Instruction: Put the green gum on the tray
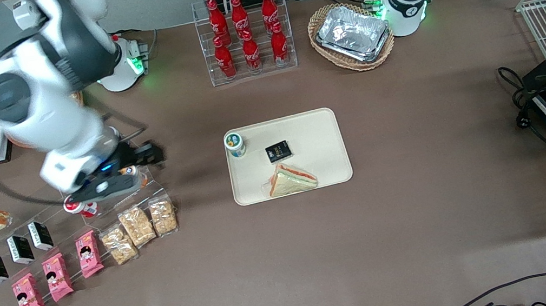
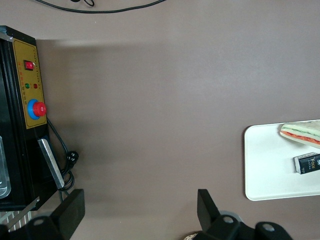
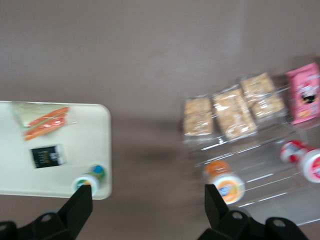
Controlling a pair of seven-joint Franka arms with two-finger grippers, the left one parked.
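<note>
Standing upright on the tray (image 1: 322, 134) at its corner nearest the working arm, green gum (image 1: 235, 144) sits apart from the gripper (image 3: 145, 202), fingers spread wide w/ nothing between, hovering approx. over the gap between the clear rack and the tray.

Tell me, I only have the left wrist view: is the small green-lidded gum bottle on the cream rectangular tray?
Observer: Yes. The green gum stands upright in a corner of the tray, apart from the small black box.
Operator: Where is the gripper?
Observer: The gripper hovers by the clear acrylic rack, toward the working arm's end of the table, well clear of the tray.
Operator: Holding anything?
Observer: No, its fingers are open and empty.
</note>
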